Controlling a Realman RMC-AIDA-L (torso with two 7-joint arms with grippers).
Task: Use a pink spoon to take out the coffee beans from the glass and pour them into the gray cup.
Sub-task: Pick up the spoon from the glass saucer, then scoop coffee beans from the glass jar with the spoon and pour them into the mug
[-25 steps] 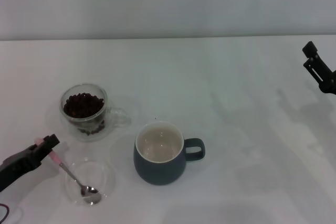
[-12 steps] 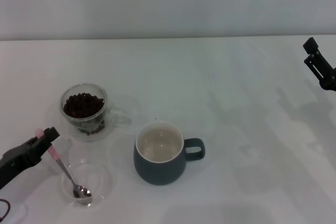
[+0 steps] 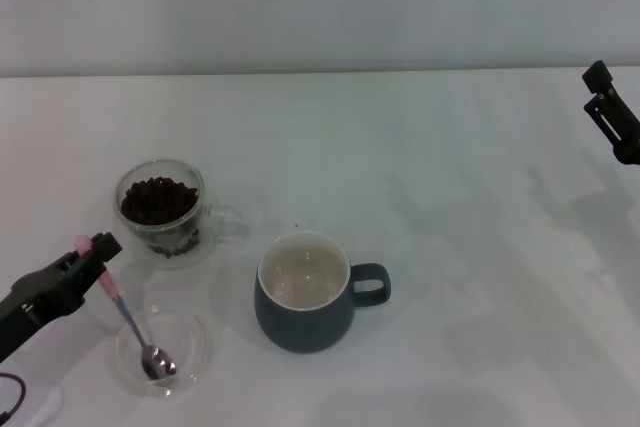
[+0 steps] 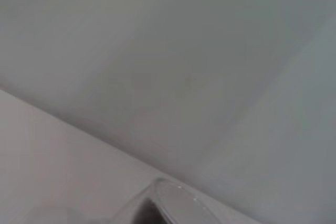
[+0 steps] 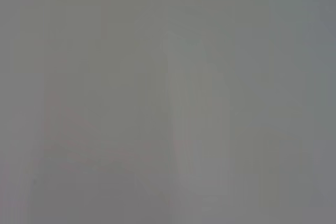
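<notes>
I see a dark blue-gray ceramic mug (image 3: 303, 305) with cream inside, near-black roasted coffee beans (image 3: 158, 199) in a clear glass cup (image 3: 161, 213), a pink-handled metal teaspoon (image 3: 130, 322), and a white table (image 3: 450, 197).

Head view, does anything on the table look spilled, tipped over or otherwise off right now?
Nothing stands out. The coffee beans sit inside the upright glass, the gray cup stands upright, and the left gripper holds the pink spoon with its bowl in the clear dish. No beans lie loose.
</notes>
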